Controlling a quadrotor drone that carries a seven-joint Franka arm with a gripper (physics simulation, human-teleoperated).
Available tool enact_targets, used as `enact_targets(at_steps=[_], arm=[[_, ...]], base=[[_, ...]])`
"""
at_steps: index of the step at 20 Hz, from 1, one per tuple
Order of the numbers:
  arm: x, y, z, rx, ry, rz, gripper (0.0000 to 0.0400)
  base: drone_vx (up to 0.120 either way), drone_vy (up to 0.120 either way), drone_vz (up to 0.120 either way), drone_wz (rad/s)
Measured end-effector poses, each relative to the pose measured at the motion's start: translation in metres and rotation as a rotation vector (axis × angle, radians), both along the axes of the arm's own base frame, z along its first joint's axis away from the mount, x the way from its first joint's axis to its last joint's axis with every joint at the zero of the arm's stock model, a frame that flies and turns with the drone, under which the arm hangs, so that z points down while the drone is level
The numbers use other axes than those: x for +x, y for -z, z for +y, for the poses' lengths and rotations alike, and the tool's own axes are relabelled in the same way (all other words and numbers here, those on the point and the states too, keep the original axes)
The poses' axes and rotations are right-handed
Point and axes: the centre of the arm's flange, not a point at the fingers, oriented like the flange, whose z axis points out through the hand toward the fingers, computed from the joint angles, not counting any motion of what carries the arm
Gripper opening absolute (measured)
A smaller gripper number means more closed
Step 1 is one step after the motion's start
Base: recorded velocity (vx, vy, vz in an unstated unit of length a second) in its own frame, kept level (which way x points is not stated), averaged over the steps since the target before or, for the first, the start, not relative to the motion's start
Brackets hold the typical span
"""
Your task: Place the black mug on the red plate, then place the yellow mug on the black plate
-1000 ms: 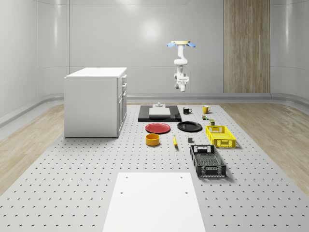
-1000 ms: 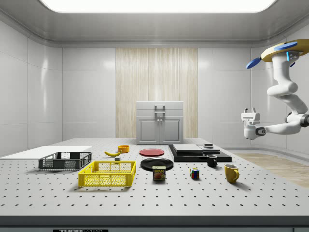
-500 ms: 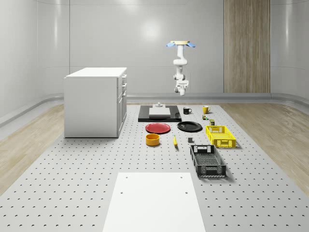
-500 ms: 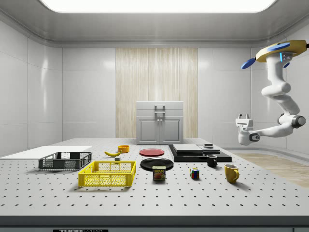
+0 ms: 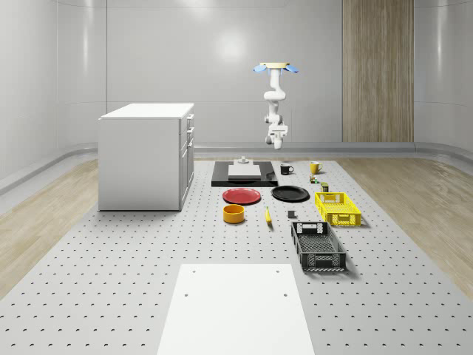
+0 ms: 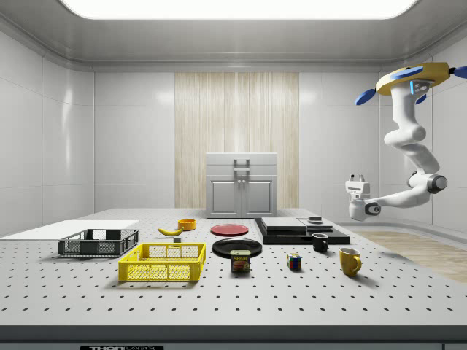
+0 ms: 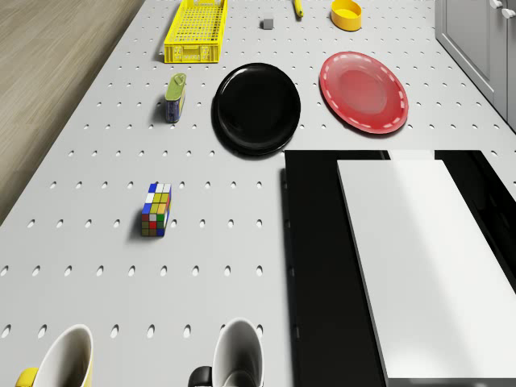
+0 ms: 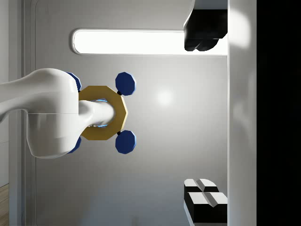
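From my station the room reads evenly bright. Light comes from a long ceiling panel (image 6: 237, 7), seen from the side as a white strip and in the wrist view as a blown-out bar. It throws a soft round glare on the back wall (image 5: 233, 48) and a milder sheen on the side walls. Shadows on the desk (image 5: 111, 266) are faint and short, tucked just beside the yellow crate (image 6: 163, 262) and the black crate (image 5: 318, 246). Edges look crisp everywhere; I see no blur and no bending at the borders.
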Motion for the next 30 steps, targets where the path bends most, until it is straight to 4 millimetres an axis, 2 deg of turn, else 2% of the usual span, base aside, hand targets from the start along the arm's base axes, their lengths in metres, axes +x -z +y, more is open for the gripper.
enact_targets(at_steps=[20, 26, 30], arm=[[-0.0014, -0.0012, 0.0006, -0.006, 0.000, -0.015, 0.0400], [-0.0018, -0.0012, 0.0017, -0.017, 0.000, -0.020, 0.0400], [-0.0021, -0.0012, 0.0033, -0.033, 0.001, -0.023, 0.0400]], base=[[0.120, 0.000, 0.000, 0.000], [0.120, -0.113, 0.000, 0.000], [0.120, 0.000, 0.000, 0.000]])
